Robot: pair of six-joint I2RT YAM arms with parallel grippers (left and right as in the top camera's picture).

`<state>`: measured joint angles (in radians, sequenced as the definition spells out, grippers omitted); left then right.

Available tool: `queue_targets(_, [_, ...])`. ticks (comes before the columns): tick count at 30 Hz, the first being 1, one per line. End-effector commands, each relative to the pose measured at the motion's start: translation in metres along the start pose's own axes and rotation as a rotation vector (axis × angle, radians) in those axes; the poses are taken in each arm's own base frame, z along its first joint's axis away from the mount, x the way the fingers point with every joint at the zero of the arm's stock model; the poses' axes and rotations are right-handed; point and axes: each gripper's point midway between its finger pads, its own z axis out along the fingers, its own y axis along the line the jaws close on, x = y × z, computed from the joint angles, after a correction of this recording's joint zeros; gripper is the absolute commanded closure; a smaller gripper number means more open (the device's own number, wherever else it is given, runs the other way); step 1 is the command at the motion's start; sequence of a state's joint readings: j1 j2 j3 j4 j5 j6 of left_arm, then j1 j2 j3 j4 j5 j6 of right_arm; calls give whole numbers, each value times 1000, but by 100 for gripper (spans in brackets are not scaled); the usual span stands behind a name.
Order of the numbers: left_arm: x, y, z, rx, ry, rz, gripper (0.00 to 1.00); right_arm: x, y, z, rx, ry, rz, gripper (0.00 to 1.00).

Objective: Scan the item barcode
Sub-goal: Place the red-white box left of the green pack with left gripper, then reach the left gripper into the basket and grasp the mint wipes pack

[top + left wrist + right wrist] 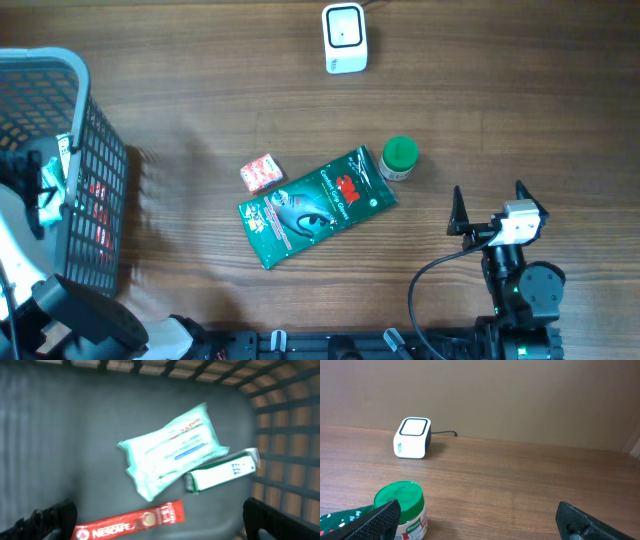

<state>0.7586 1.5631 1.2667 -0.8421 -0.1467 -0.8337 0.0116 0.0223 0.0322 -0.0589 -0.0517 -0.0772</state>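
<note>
Left gripper hovers spread over the basket. Right gripper, also spread and empty, faces the jar — upright, just ahead and to its left, so the right arm is nearer. The scanner sits well beyond, by the far edge.

Green pouch flat, white scanner beyond

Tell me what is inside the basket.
In the basket lie a pale green pack, a white-green box beside it, and a red Nescafe stick. Anything beneath the pack is covered.
</note>
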Motion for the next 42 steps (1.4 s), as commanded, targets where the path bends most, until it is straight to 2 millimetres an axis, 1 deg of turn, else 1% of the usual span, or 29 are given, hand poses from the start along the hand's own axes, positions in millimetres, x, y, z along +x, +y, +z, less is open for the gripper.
queue_targets(1, [10, 16, 22, -10, 5, -150, 0, -2, 1, 0, -8, -9, -10, 0])
queue_targets(3, [13, 25, 30, -28, 17, -194, 0, -2, 1, 0, -8, -9, -9, 0])
queue_targets(7, [18, 34, 47, -50, 88, -227, 0, -2, 1, 0, -8, -9, -10, 0])
queue_targets(9, [20, 42, 60, -84, 107, -239, 0, -2, 1, 0, -8, -9, -10, 0])
queue_targets(12, [23, 45, 80, -112, 125, -243, 0, -2, 1, 0, -8, -9, -9, 0])
queue_targets(16, [25, 44, 96, -117, 133, -241, 0, -2, 1, 0, -8, -9, -10, 0])
queue_targets(21, [18, 34, 101, -75, 109, -246, 0, -2, 1, 0, -8, -9, -9, 0])
queue_targets(23, [19, 29, 102, -48, 124, -245, 0, -2, 1, 0, -8, -9, -10, 0])
queue_targets(25, [22, 25, 105, -32, 141, -247, 0, -2, 1, 0, -8, -9, -10, 0])
queue_targets(27, [26, 27, 114, -42, 157, -241, 0, -2, 1, 0, -8, -9, -10, 0])
queue_targets(30, [39, 26, 130, -47, 204, -210, 0, -2, 1, 0, -8, -9, -10, 0])
queue_targets(31, [43, 28, 134, -56, 217, -207, 2, -2, 1, 0, -8, -9, -10, 0])
queue_targets(32, [46, 29, 137, -65, 225, -204, 11, -2, 1, 0, -8, -9, -10, 0])
queue_targets(33, [51, 27, 139, -54, 243, -156, 32, -2, 1, 0, -8, -9, -10, 0])
queue_targets(34, [53, 25, 139, -41, 251, -120, 41, -2, 1, 0, -8, -9, -10, 0])
queue_targets(35, [54, 23, 139, -29, 258, -83, 65, -2, 1, 0, -8, -9, -10, 0])
queue_targets(36, [56, 22, 138, -23, 267, -63, 91, -2, 1, 0, -8, -9, -10, 0])
queue_targets(37, [58, 22, 138, -24, 276, -58, 96, -2, 1, 0, -8, -9, -10, 0])
queue_targets(40, [59, 16, 132, 13, 292, 3, 96, -2, 1, 0, -8, -9, -10, 0])
queue_targets(42, [52, 11, 118, 33, 273, 18, 96, -2, 1, 0, -8, -9, -10, 0])
